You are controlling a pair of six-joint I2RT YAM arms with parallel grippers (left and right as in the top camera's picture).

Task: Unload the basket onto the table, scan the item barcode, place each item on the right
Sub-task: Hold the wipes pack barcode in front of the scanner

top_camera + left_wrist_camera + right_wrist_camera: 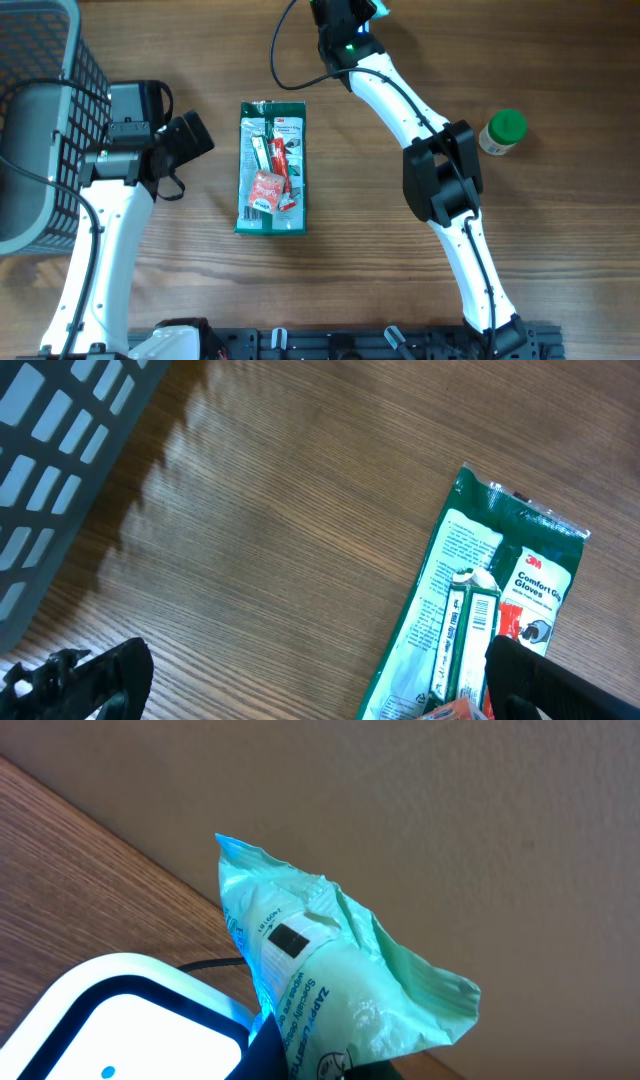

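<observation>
**Step in hand:** presenting item to scanner.
- Right gripper (346,16): clamped on one pale-green pouch (340,980), held just above one white scanner (120,1010) at the table's far edge.
- Left gripper (188,150): jaws wide, empty.

**Next move, judged:** turn the pouch's printed label toward the scanner.

**Also counted:**
- one 3M gloves packet (271,167)
- one green-lidded jar (503,131)
- one grey basket (85,70)

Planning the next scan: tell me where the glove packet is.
In the overhead view the glove packet lies flat mid-table, just right of the left gripper, well left of the green-capped bottle.
</observation>
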